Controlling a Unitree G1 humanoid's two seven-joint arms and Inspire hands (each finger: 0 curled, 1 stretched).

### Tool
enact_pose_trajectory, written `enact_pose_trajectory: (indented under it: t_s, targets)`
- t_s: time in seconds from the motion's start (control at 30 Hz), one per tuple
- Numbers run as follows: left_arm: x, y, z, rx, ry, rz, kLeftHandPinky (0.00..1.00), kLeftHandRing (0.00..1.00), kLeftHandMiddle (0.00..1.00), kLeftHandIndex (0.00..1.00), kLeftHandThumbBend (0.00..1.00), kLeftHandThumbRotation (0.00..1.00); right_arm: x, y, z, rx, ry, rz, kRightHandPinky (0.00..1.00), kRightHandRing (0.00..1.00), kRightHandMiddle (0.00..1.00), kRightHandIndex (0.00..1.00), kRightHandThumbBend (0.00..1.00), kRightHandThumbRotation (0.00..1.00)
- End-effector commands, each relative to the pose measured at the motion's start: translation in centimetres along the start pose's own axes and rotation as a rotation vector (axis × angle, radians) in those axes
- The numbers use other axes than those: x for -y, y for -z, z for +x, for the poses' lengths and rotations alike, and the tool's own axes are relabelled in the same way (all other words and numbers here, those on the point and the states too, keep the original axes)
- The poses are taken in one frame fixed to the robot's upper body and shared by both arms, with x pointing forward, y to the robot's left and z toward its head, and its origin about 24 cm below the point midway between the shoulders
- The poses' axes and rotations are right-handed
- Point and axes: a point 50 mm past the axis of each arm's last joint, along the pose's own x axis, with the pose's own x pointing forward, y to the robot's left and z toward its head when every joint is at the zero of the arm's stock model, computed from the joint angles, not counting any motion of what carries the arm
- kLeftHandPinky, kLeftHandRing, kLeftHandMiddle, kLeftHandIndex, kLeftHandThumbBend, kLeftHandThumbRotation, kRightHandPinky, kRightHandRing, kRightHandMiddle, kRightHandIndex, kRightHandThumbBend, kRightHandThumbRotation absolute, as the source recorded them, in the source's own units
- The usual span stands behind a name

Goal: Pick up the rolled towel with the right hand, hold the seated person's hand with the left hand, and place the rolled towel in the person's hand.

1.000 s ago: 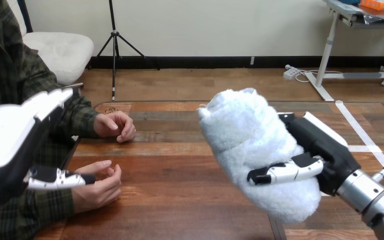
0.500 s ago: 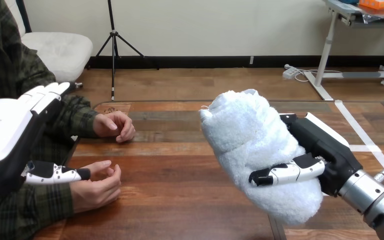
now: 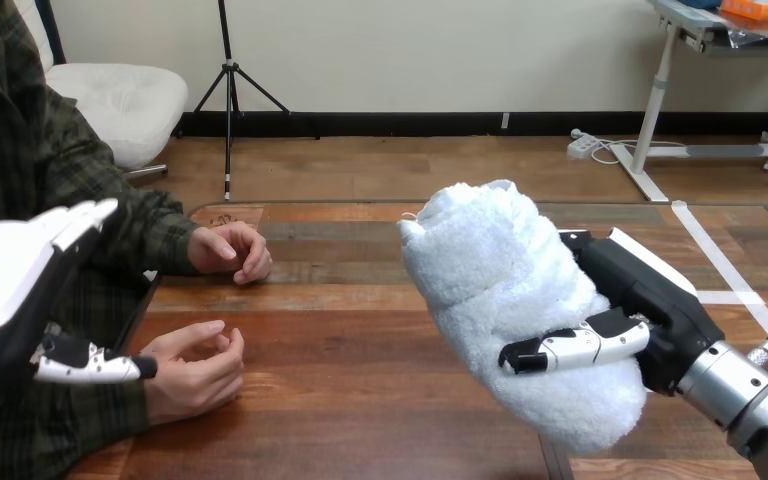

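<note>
White rolled towel [image 3: 505, 285] clasped in the right hand [image 3: 645, 295] above the worktop [image 3: 360, 345] right side, left hand [image 3: 5, 285] spread straight at the left edge, thumb beside the person's nearer hand [image 3: 195, 368]

The towel [image 3: 500, 290] hides the fingers of the right hand [image 3: 650, 290], whose arm runs off the lower right corner. The left edge cuts the left hand [image 3: 2, 280]; whether its thumb touches the person's near hand [image 3: 198, 372] cannot be told.
</note>
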Motion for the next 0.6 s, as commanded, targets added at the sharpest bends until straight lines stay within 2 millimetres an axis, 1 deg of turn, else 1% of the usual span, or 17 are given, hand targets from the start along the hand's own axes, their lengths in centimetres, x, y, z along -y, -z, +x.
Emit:
enact_pose_trajectory:
  t_s: [0.0,0.23,0.33,0.43,0.57]
  targets:
    - [-1.2,0.0,1.6,0.032,-0.024,0.052,0.83,0.9,0.9,0.9,1.0,0.31,1.1,-3.5,0.5,0.13,0.016,-0.076,0.1,0.16,0.22,0.23,0.74,0.0]
    - [-0.3,0.7,2.1,0.037,-0.001,0.066,0.81,0.88,0.87,0.87,1.0,0.3,1.2,-4.0,-0.2,0.143,0.013,-0.074,0.11,0.16,0.22,0.23,0.74,0.0]
    - [0.2,1.2,2.2,0.032,0.015,0.073,0.8,0.87,0.86,0.87,1.0,0.31,1.1,-4.2,-0.5,0.146,0.007,-0.045,0.11,0.16,0.21,0.23,0.74,0.0]
    - [0.6,1.5,2.4,0.027,0.039,0.072,0.8,0.87,0.86,0.87,1.0,0.32,1.1,-4.5,-0.9,0.152,0.003,-0.028,0.1,0.15,0.21,0.23,0.74,0.0]
    - [1.0,1.9,2.6,0.023,0.062,0.071,0.81,0.86,0.86,0.87,1.0,0.31,1.0,-4.9,-1.4,0.167,0.005,-0.033,0.1,0.14,0.2,0.23,0.75,0.0]
